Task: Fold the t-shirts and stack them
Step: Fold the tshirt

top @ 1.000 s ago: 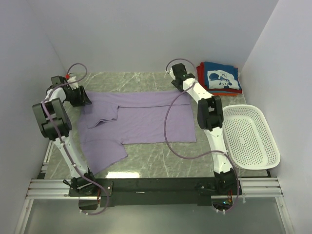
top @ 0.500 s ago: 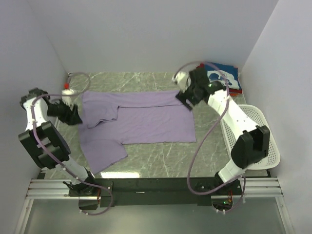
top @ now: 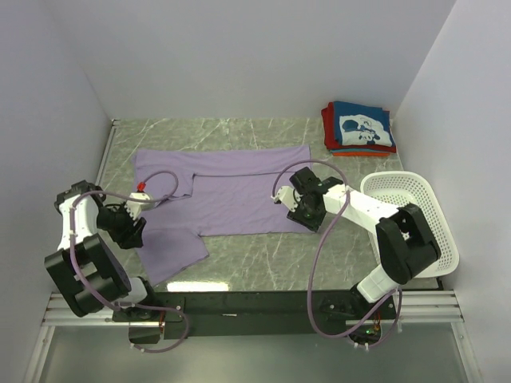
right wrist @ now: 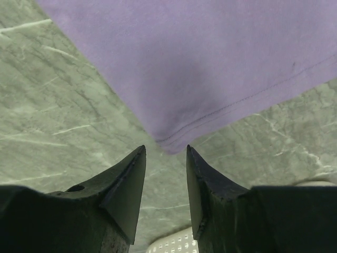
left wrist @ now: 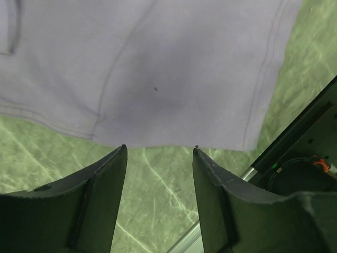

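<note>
A lavender t-shirt (top: 239, 195) lies spread flat on the marble table, one sleeve part folded near its left side. My left gripper (top: 134, 230) is open and empty, low at the left edge of the shirt's near-left flap; in the left wrist view (left wrist: 159, 150) the cloth's hem (left wrist: 158, 79) lies just past the fingertips. My right gripper (top: 311, 217) is open and empty by the shirt's near-right corner, which sits just ahead of its tips (right wrist: 166, 149) in the right wrist view (right wrist: 200, 63). A folded navy t-shirt with a white print (top: 363, 126) tops a red and orange pile at the back right.
A white perforated basket (top: 409, 223) stands at the right edge, close to my right arm; its rim shows in the right wrist view (right wrist: 168, 245). The black base rail (left wrist: 308, 142) runs along the near edge. Grey walls close in left, back and right.
Both arms have swung from the shirt's far edge down to its near side, the left to the near-left flap, the right to the near-right corner. The shirt lies flat.
</note>
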`<action>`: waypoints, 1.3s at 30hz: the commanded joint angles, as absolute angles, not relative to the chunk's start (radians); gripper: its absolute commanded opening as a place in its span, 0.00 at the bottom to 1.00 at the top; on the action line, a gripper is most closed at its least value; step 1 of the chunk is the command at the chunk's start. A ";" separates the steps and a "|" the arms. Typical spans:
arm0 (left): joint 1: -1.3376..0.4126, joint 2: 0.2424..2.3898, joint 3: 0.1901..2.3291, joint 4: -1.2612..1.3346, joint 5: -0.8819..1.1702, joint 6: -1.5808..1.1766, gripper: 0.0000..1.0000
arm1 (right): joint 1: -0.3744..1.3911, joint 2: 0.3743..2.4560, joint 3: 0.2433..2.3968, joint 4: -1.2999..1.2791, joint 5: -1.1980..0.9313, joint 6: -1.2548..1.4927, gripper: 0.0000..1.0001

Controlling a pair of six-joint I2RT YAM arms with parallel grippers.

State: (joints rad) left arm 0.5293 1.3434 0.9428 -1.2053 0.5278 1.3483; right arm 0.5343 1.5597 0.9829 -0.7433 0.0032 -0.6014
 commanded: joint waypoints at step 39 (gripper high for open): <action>0.442 1.210 0.632 -0.911 0.413 1.529 0.55 | 0.560 1.632 0.888 -0.594 0.032 -0.607 0.00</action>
